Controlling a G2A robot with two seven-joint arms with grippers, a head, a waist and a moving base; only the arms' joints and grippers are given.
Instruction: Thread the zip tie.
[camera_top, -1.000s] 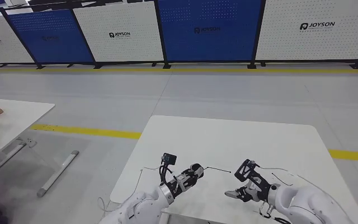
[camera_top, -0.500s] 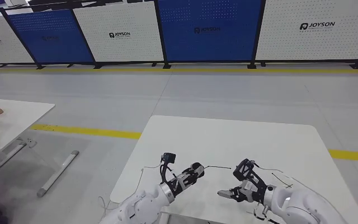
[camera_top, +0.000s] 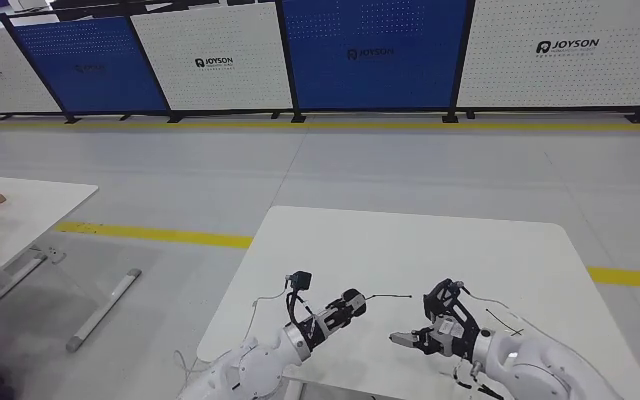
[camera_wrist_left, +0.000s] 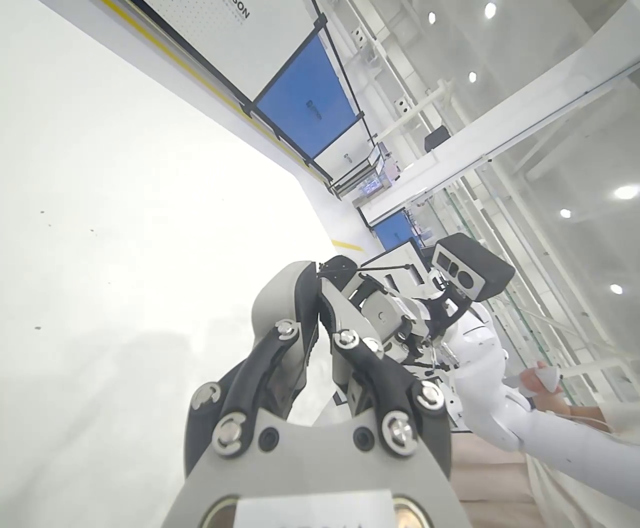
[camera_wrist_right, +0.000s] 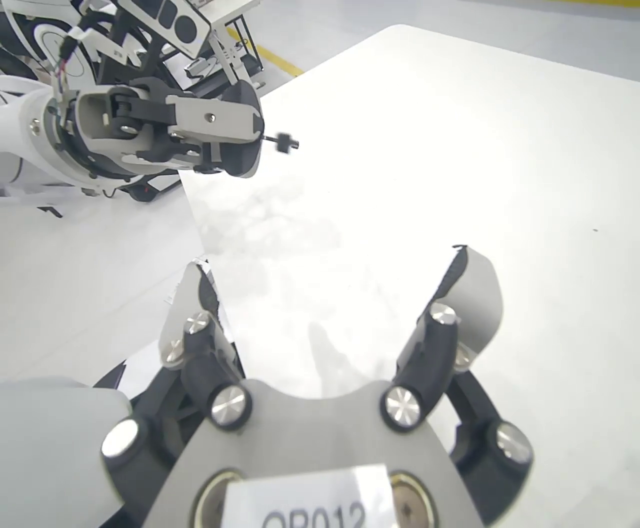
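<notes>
My left jaws: clamped on zip tie (camera_top: 388, 297) | its axis: left–right, free end toward my right jaws | those: wide open, empty, slightly nearer.

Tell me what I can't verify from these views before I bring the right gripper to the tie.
- Zip tie head slot: too small in the top view, blurred and seen end-on in the right wrist view.
- Tie's held end: hidden between the left gripper's fingers, left wrist view.
- Thin dark strands on the table, top view: too small to tell whether they are ties or cables.
</notes>
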